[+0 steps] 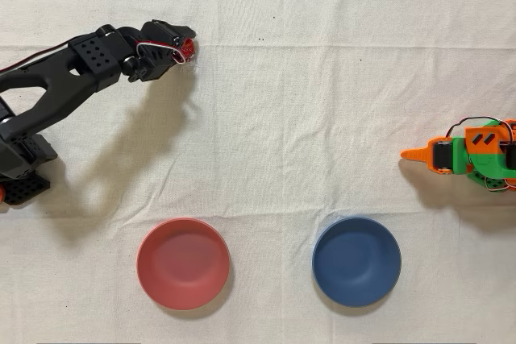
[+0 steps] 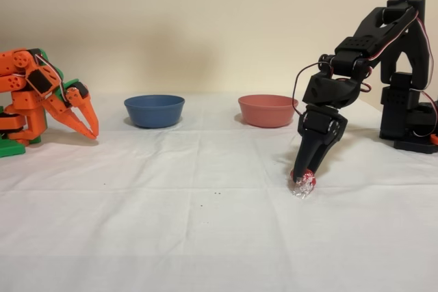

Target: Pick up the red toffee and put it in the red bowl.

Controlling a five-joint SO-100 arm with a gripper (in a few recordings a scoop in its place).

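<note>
Black gripper (image 2: 305, 177) is down at the white cloth (image 2: 205, 237), fingers closing on the red toffee (image 2: 304, 182), which touches the cloth. In overhead view the toffee (image 1: 186, 48) is far above the red bowl (image 1: 183, 263); blue bowl (image 1: 356, 261) beside it at right; orange arm (image 1: 472, 155) idle

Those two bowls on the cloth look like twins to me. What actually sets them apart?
Colour: the red bowl is matte salmon-red, the blue bowl dark blue. Place: in the overhead view the red bowl sits left, on the black arm's side, and the blue bowl right, nearer the idle orange arm. The black arm's hand is down at the red toffee, closer to the red bowl. Both are round, shallow, plain, similar in size and empty.
</note>
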